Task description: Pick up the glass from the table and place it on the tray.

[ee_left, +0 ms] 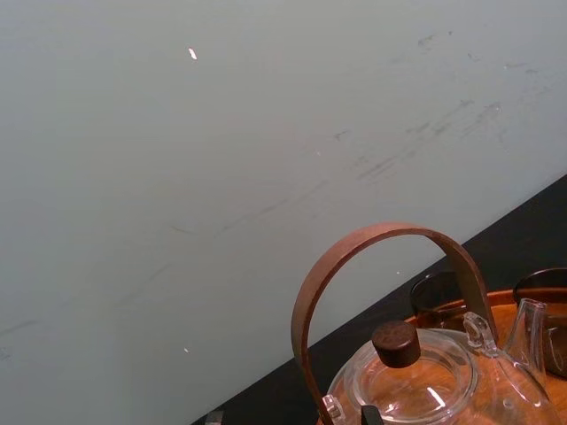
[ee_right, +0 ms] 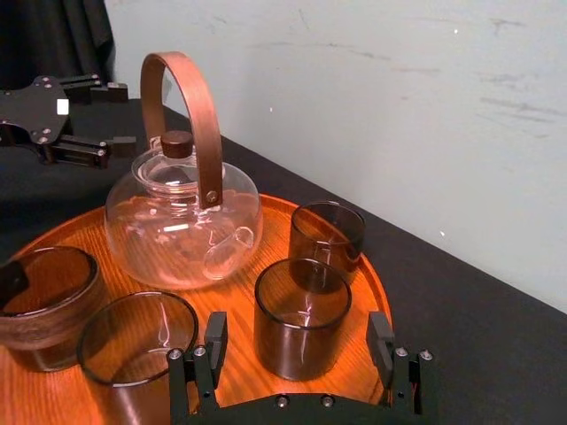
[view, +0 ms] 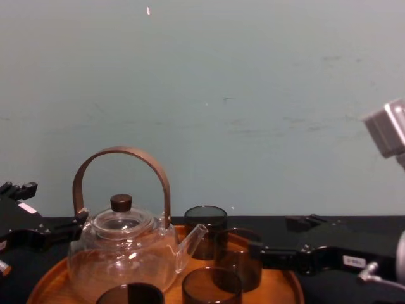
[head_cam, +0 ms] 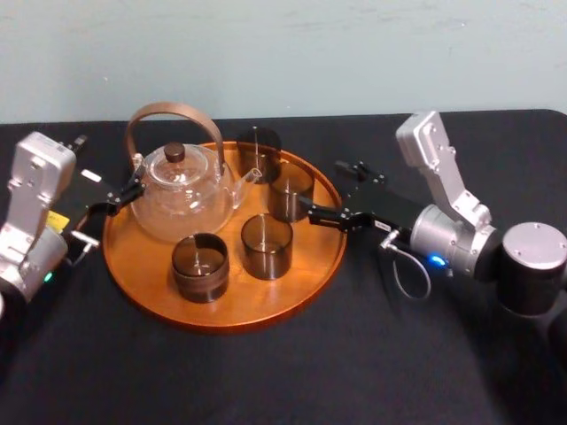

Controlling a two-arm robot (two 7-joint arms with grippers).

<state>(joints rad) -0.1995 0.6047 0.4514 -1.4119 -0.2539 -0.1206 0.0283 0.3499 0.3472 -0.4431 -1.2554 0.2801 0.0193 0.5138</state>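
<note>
The round orange-brown tray (head_cam: 221,310) lies on the black table (head_cam: 399,354). On it stand a glass teapot (head_cam: 182,199) and several dark smoked glasses. One glass (head_cam: 291,190) stands near the tray's right rim. My right gripper (head_cam: 323,189) is open at that rim, and in the right wrist view this glass (ee_right: 301,314) stands upright just ahead of its spread fingers (ee_right: 215,341). Nothing is held. My left gripper (head_cam: 118,198) hovers open at the tray's left rim beside the teapot.
Other glasses stand at the tray's back (head_cam: 258,150), front middle (head_cam: 267,245) and front left (head_cam: 200,266). The teapot's tall brown handle (head_cam: 168,111) arches over its lid. A pale wall (view: 202,95) runs behind the table. Bare black table surrounds the tray.
</note>
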